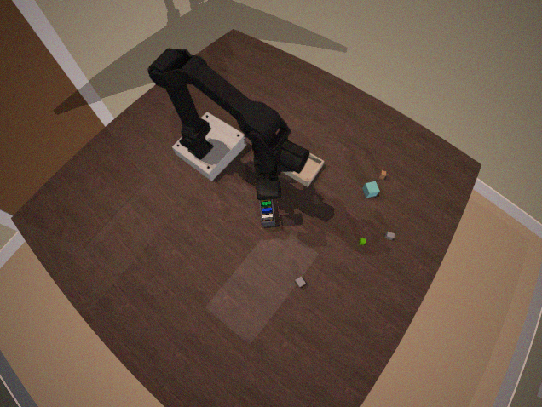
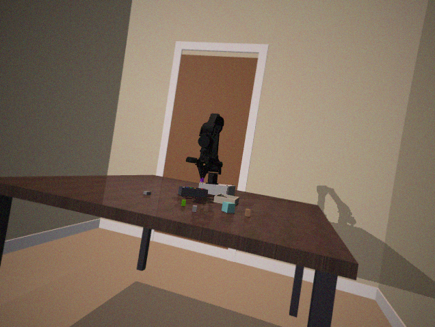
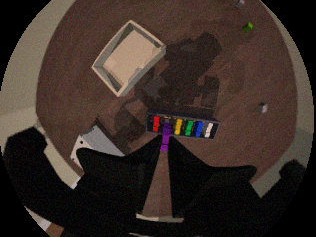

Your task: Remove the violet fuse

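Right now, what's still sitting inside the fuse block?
The fuse block holds a row of red, yellow, green, blue and white fuses. The violet fuse is pinched in the claw at the row's near edge; whether its foot has cleared the slot is hidden.

Fuse block on table, tray nearby beside it.

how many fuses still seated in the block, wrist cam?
5 in the fuse block: red, yellow, green, blue, white. The violet fuse is in the pincer.
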`<state>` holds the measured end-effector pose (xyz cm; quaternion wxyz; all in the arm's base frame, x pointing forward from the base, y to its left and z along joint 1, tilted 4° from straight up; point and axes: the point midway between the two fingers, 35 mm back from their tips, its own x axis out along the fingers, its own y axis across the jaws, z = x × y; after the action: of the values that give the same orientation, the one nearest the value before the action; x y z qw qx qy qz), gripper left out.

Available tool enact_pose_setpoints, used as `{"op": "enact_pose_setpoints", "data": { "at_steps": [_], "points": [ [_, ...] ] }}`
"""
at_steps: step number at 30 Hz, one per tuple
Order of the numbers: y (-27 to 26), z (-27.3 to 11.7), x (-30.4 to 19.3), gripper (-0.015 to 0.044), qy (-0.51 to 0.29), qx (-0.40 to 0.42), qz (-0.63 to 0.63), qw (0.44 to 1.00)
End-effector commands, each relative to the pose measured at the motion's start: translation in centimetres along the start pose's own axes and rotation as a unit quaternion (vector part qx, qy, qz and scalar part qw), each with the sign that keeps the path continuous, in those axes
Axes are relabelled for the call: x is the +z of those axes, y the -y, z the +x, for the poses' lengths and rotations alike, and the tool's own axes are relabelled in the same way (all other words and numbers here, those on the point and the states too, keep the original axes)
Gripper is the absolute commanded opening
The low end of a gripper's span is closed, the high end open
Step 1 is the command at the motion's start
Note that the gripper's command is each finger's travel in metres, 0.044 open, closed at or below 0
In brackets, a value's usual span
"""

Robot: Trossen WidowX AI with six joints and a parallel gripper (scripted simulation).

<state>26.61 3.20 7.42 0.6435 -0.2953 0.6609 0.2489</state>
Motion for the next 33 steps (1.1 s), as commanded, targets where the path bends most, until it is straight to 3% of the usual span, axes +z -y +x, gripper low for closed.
{"op": "enact_pose_setpoints", "data": {
  "at_steps": [1,22,33],
  "points": [
    [-0.7,-0.3,1.8,0.0,0.003,-0.002,0.0,1.0],
    [-8.8,-0.3,11.4,0.0,0.006,0.002,0.0,1.0],
    [-9.6,0.4,12.1,0.0,0.007,0.002,0.0,1.0]
  ]
}}
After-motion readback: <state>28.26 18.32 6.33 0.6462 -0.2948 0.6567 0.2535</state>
